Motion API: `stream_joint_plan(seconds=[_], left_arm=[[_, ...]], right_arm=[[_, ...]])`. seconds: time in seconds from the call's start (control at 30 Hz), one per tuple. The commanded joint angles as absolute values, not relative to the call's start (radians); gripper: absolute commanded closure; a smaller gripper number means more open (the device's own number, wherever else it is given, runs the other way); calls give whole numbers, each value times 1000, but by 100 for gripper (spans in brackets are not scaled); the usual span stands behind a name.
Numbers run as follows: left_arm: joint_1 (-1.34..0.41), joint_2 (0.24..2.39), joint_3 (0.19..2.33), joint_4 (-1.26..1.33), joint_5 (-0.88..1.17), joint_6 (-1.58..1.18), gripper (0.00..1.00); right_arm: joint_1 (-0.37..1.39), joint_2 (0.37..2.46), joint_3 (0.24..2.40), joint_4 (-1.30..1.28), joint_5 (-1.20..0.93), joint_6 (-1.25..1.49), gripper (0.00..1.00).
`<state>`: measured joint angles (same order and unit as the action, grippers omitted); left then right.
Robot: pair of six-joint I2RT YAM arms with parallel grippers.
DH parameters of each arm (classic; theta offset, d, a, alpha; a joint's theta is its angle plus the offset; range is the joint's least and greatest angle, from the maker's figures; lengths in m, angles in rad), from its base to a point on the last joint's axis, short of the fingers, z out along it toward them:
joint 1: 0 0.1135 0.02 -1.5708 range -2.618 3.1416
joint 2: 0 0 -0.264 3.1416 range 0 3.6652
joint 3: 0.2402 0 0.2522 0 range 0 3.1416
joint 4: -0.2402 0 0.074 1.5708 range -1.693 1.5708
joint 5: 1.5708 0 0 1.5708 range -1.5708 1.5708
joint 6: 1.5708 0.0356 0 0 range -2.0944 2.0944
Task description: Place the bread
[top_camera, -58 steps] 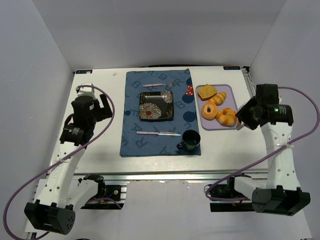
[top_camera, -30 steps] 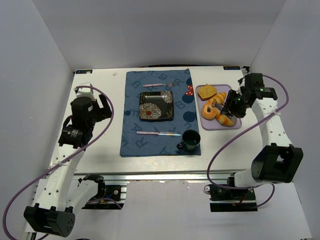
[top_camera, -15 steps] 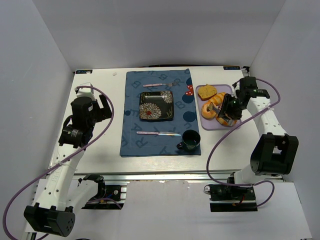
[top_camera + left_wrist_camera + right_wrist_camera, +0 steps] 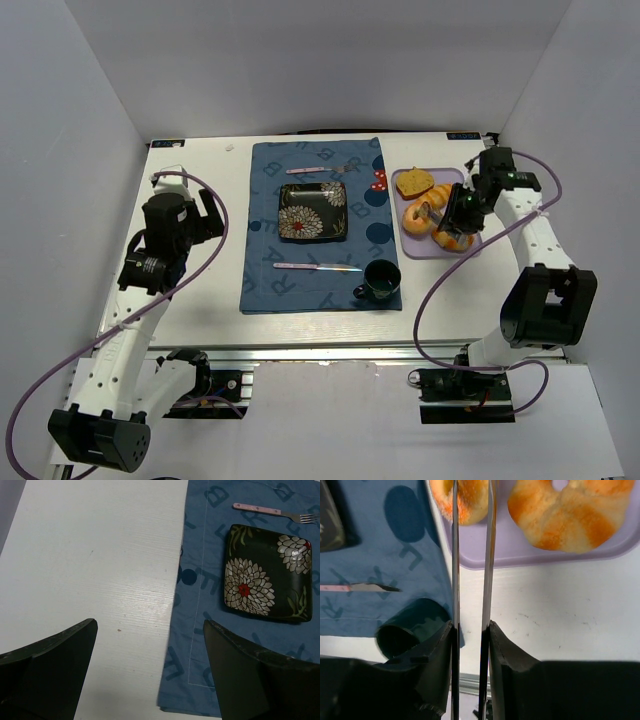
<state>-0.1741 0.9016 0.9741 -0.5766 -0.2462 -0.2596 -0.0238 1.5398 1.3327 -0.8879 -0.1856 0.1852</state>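
Bread [image 4: 417,220]: rolls on tray [image 4: 530,552] by the right edge; likely light, soft and easily crushed, best pinched gently across a roll's middle. Right gripper [image 4: 472,495] just above, fingers narrowly parted, gripping the doughnut. Left gripper [image 4: 150,630] spread wide, empty.

A placemat [image 4: 320,225] lies mid-way across the worktop [image 4: 210,320]. On it a plate [image 4: 313,211] sits centrally, a fork [image 4: 320,169] behind, a knife [image 4: 315,266] in front, a cup [image 4: 380,281] at the near right corner. Just right, a tray [image 4: 420,248] holds a bread slice [image 4: 413,184] behind a doughnut [image 4: 417,218].
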Motion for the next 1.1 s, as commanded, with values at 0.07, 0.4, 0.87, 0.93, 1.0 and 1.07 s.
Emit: stream_joint_plan(seconds=[0.07, 0.4, 0.87, 0.93, 1.0, 1.07], left_arm=[[-179, 902, 979, -581, -244, -253, 2], [-179, 904, 976, -564, -229, -253, 2], [-179, 877, 979, -594, -264, -227, 2], [-179, 876, 977, -595, -265, -225, 2], [-178, 874, 974, -597, -268, -224, 2], [-179, 871, 970, -597, -268, -224, 2]], right_arm=[[-11, 1473, 1549, -968, -215, 233, 74], [349, 1687, 1828, -896, -262, 396, 72], [558, 2031, 1990, -762, -276, 465, 74], [564, 2039, 1974, -758, -264, 472, 74], [565, 2039, 1948, -749, -256, 482, 74], [566, 2030, 1930, -741, -247, 483, 68]])
